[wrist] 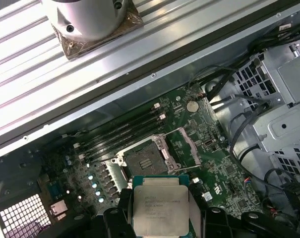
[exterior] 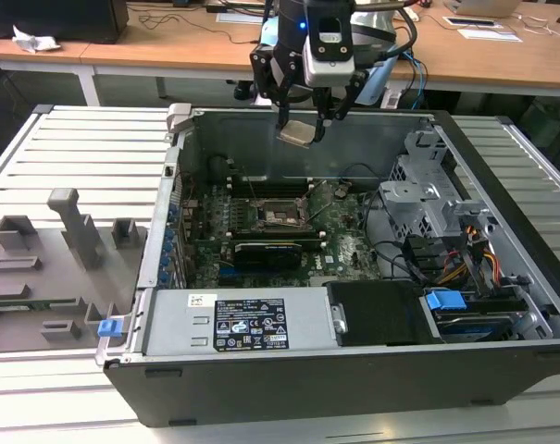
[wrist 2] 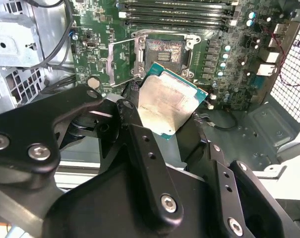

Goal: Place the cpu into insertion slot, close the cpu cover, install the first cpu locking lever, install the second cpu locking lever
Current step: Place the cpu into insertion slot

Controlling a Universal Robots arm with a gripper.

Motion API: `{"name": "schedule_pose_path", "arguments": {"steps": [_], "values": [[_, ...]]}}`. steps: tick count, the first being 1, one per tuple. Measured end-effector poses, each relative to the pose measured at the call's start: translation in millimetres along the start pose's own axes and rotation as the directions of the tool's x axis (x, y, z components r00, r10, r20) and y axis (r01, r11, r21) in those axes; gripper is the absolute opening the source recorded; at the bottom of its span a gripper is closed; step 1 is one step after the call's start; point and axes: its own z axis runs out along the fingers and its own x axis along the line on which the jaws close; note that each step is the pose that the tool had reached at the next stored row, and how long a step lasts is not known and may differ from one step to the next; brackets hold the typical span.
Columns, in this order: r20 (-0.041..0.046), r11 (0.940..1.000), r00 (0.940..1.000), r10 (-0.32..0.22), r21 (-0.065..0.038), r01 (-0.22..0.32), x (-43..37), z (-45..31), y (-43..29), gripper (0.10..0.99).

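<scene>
cpu: pale metal face up, clamped by two opposite edges and held in the air above the open computer case; it touched nothing but its holder.
jaws: closed on the cpu — one finger on either side of it, as both wrist views showed.
insertion slot: bare, its dark centre exposed, set in the green circuit board on the floor of the case.
cpu cover: swung open and lying to one side of the slot, so the way down was unobstructed.
Key relation: the slot lay well below the cpu and, in the exterior view, a little nearer the camera, slightly toward that view's left.
Attitude: the cpu hung tilted rather than level in the exterior view.
Alignment: in the first wrist view the chip's edges appeared turned somewhat against the slot's rim — judged not yet square to it.
Locking levers: could not be told apart from the socket's metalwork.
Progress: judged early; the chip was carried but not seated.
Surroundings: the case rested on a slatted metal worktop.
</scene>
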Motion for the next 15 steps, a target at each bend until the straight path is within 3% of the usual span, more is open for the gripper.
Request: {"name": "schedule_pose_path", "arguments": {"steps": [8, 15], "values": [[0.0036, 0.9991, 0.9991, 0.041, -0.001, -0.041, 0.0, 0.2, 0.0, 0.541], [0.0092, 0.9945, 0.9945, 0.105, -0.003, -0.105, 0.0, 0.3, 0.0, 0.541]]}}
